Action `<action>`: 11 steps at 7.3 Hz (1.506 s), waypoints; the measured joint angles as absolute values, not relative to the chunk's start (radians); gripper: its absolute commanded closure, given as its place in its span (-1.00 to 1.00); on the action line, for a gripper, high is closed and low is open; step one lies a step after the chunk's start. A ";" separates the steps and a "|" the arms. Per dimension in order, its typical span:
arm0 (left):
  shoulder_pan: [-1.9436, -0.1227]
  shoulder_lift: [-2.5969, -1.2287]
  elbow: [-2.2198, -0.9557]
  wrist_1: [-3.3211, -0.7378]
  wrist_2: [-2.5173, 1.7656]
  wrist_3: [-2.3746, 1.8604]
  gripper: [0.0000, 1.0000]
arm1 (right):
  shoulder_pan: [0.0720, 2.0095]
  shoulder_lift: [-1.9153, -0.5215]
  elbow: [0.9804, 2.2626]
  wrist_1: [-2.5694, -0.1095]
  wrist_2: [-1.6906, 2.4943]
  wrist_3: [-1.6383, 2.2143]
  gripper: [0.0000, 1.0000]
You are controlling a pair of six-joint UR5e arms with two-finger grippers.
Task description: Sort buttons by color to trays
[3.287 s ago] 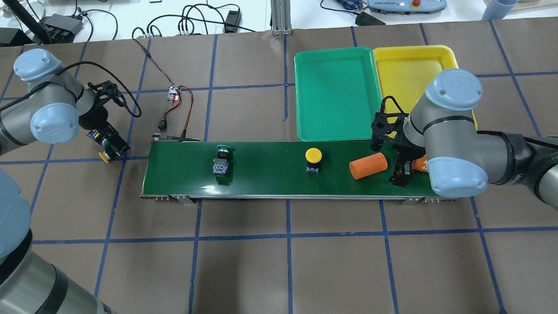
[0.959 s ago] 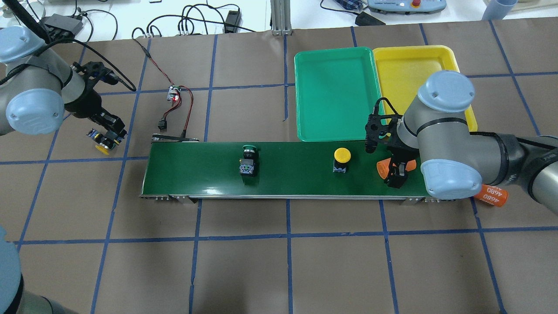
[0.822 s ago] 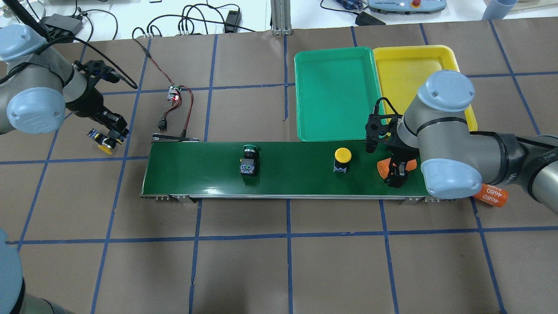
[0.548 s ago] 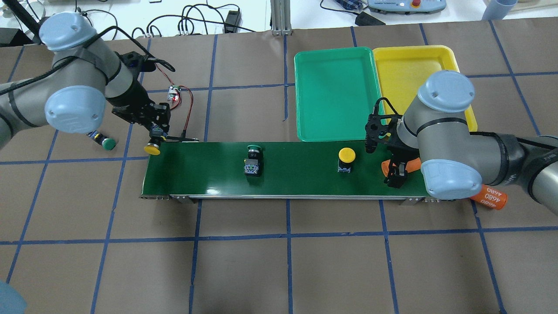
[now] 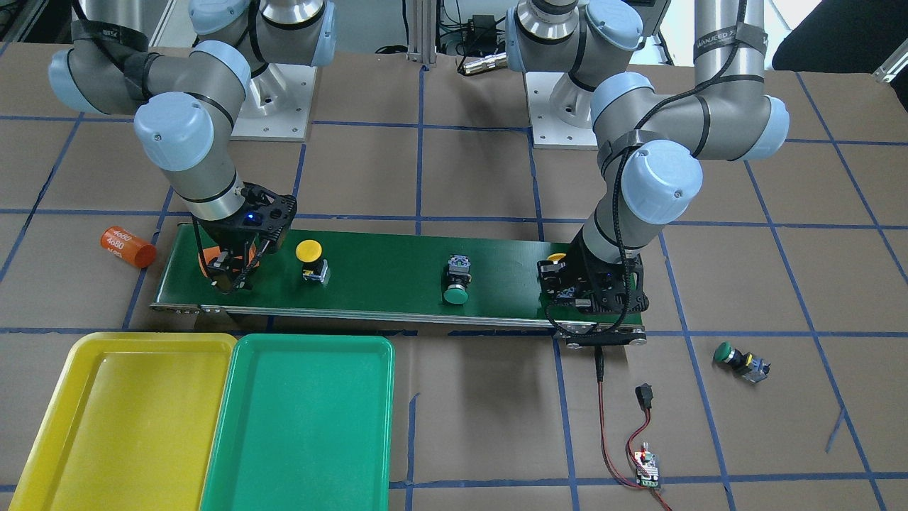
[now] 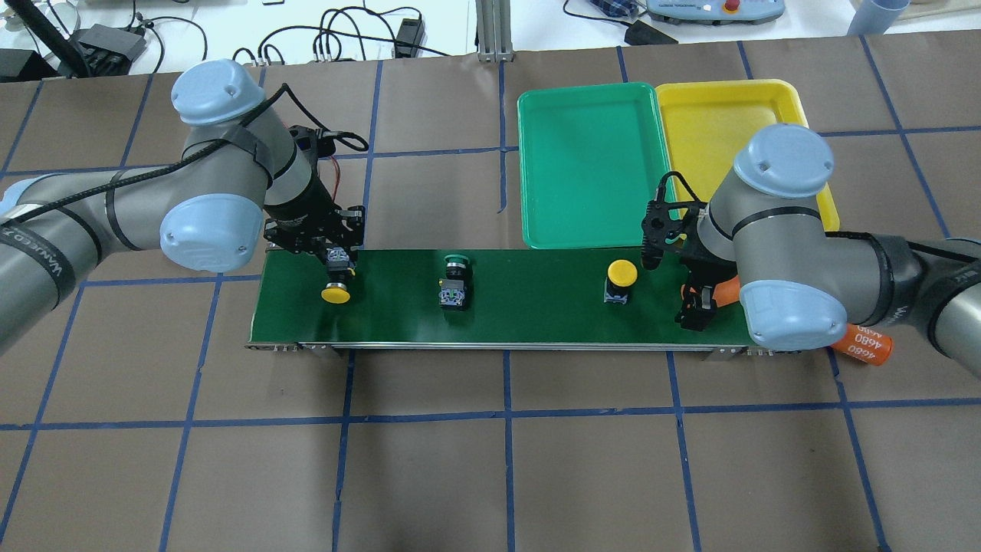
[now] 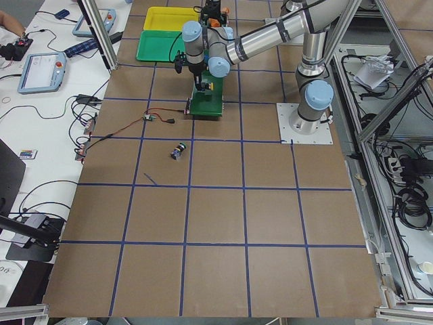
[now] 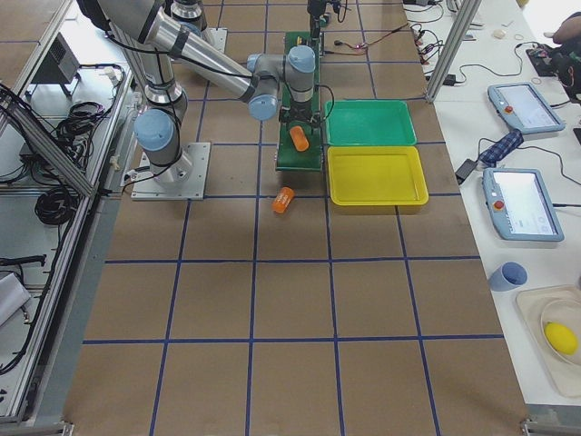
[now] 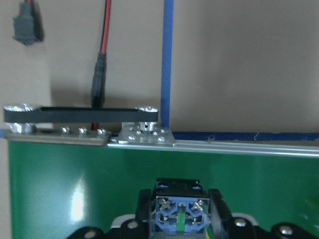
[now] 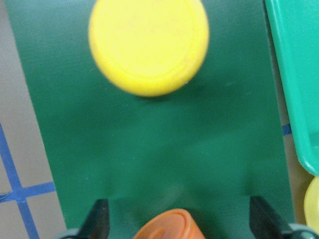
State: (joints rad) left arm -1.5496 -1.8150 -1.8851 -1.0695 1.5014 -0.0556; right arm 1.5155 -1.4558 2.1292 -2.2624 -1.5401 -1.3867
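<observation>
L gripper point(image 6: 338, 270) is clamped on the body of a yellow button point(image 6: 336, 292), which is held low over the conveyor belt point(image 6: 536, 318) at its L end with the cap tipped toward the belt's robot-side edge; contact w/ the belt cannot be told. R gripper point(image 6: 693, 310) is spread wide at the belt's R end w/ nothing gripped, and an orange cylinder point(image 10: 167, 226) is sat between its fingers point(image 10: 97, 221). A 2nd yellow button point(image 6: 621, 277) is stood upright on the belt just beside that gripper. A green button point(image 6: 454, 284) is laid on its side at mid-belt, and another green button point(image 5: 738, 357) is seen on the table point(image 5: 780, 284), well off the belt's L end. The green tray point(image 6: 586, 165) and yellow tray point(image 6: 713, 123) are set rim to rim along the belt's far edge at the R end; no buttons are seen in either. Risks noted: (1) if the wide gripper is closed here, the cylinder is prob. taken instead of a button, or is shoved into the upright button, which is then toppled. (2) If the held button is let go tilted, it may be rolled on its round cap toward the belt's edge. (3) The side-lying green button is judged awkward to grip; slip poss. (4) W/ trays abutting, a drop near the shared rim may be landed in the wrong colour. (5) The off-belt button may be missed.
</observation>
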 measured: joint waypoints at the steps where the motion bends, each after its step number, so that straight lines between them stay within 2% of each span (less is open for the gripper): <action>1: -1.550 -1.822 -1.897 -1.055 1.503 -0.057 -0.99 | 1.516 -1.456 2.129 -2.263 -1.540 -1.387 -1.00; 4: -1.510 -1.815 -1.864 -1.036 1.498 -0.039 -1.00 | 1.526 -1.463 2.126 -2.263 -1.540 -1.372 -1.00; 8: -1.241 -1.908 -1.617 -1.210 1.503 0.062 -1.00 | 1.565 -1.454 2.097 -2.260 -1.544 -1.328 -1.00; 11: -1.220 -1.982 -1.557 -1.161 1.507 0.064 -1.00 | 1.566 -1.452 2.095 -2.260 -1.544 -1.326 -1.00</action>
State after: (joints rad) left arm -1.2203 -1.9823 -1.5571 -1.1609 1.5069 0.0635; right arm 1.5661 -1.4522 2.0955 -2.2596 -1.5437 -1.3259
